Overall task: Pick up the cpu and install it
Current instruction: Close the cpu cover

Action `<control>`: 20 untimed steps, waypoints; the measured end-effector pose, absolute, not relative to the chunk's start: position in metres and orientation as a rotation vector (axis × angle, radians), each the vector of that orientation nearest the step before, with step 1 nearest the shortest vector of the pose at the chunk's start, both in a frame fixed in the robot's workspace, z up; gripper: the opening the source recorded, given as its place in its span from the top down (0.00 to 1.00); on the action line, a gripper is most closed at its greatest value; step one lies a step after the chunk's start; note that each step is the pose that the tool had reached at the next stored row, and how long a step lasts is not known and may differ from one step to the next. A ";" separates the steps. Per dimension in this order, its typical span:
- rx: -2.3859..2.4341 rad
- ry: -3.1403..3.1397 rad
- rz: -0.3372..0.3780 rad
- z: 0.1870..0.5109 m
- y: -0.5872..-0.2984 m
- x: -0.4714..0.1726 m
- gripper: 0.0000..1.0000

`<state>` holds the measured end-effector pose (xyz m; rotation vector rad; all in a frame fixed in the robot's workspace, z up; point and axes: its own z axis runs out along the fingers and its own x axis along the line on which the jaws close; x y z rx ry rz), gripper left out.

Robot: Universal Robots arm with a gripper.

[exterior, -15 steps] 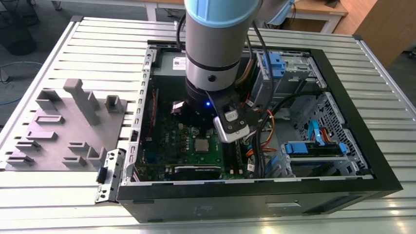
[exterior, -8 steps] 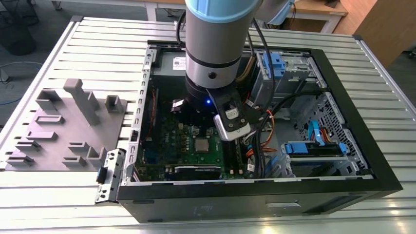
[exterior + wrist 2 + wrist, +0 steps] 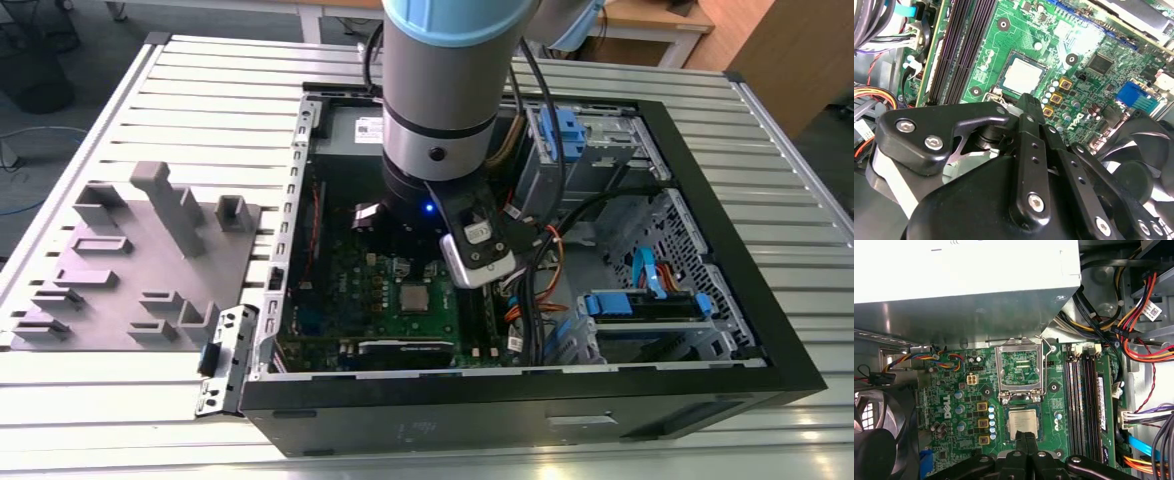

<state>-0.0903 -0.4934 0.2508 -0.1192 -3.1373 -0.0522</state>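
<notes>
Here the cpu (image 3: 1022, 423) sits in its socket, just beyond the pressed-together jaws.

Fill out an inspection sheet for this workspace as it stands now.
Surface: slatted metal table, carrying an open computer case.
Job's things: cpu lies flat in its socket on the green motherboard; socket frame stands flipped open beside it.
Clutter: grey moulded tray at the exterior view's left, beside the case.
Grippers: gripper sits at the cpu's edge, fingers together.
Cables: coloured wire bundles beside the memory slots.
Surroundings: wooden desks behind.
</notes>
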 end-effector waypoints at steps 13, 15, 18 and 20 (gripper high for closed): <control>-0.116 -3.137 -0.052 0.250 -0.493 -0.084 0.89; -0.111 -3.138 -0.052 0.250 -0.493 -0.082 0.89; -0.103 -3.138 -0.052 0.249 -0.493 -0.078 0.89; -0.098 -3.138 -0.052 0.249 -0.493 -0.075 0.89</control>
